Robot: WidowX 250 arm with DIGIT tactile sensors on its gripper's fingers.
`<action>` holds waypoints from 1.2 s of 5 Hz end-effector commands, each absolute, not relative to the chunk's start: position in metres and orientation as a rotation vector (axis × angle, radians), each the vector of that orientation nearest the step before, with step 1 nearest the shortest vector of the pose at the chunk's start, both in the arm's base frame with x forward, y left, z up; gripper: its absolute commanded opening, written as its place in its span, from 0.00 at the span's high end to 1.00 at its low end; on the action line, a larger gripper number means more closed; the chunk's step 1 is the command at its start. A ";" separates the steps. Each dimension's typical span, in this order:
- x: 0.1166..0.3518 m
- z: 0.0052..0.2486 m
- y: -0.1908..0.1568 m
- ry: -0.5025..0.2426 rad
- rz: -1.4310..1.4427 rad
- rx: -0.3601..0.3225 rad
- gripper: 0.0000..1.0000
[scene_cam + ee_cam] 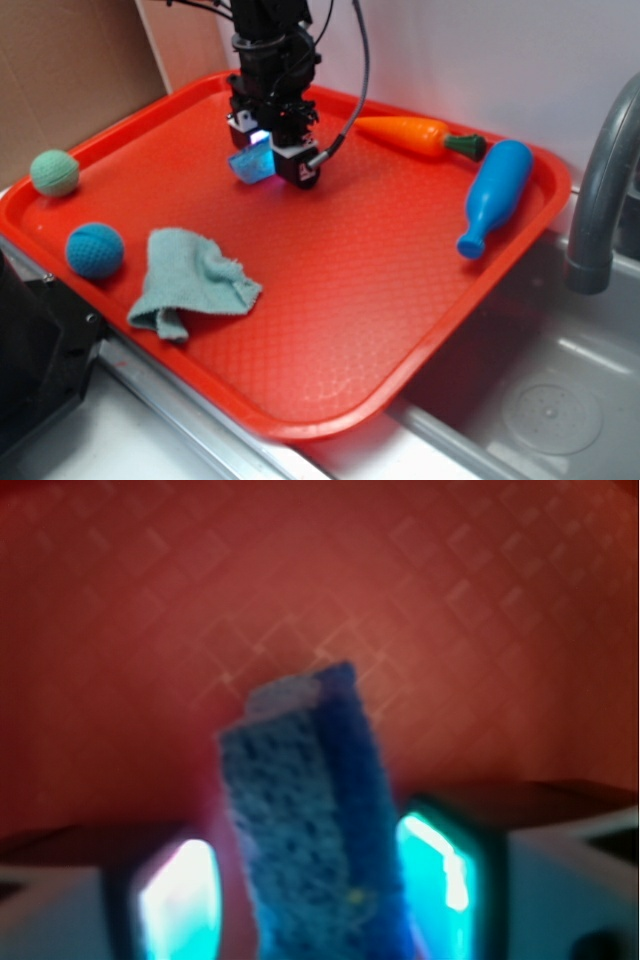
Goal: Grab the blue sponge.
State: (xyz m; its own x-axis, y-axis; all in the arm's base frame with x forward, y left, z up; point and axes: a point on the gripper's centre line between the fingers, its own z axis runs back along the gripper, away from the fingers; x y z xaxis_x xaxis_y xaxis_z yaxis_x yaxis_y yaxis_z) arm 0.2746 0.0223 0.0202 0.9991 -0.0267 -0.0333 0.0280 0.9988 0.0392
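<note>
Your gripper is hanging over the far left part of the red tray, and its jaws are gripping the blue sponge. In the exterior view you are seeing the sponge sitting tilted between the two dark fingers, its bright blue face glowing a little; whether its lower corner is touching the tray or hanging just above it cannot be told from here. In the wrist view the sponge is standing up between the fingers, its paler, rough face turning toward the camera and its deeper blue side lying to the right. Both finger pads are shining cyan just beside it; the picture is too blurred to show full contact on each side.

Around the tray, other things are lying well apart from the arm. An orange carrot with a green top is resting near the far edge, and a blue bowling-pin-shaped bottle is lying beside it along the right rim. A crumpled pale teal cloth is sitting toward the near left, with a blue knitted ball just beside it and a green ball farther up the left edge. A grey tap is rising over the metal sink at the right.
</note>
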 end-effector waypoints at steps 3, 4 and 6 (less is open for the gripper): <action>0.212 0.146 0.019 -0.137 0.212 0.049 1.00; 0.201 0.186 0.020 -0.137 0.318 0.020 1.00; 0.204 0.193 0.032 -0.129 0.396 0.018 1.00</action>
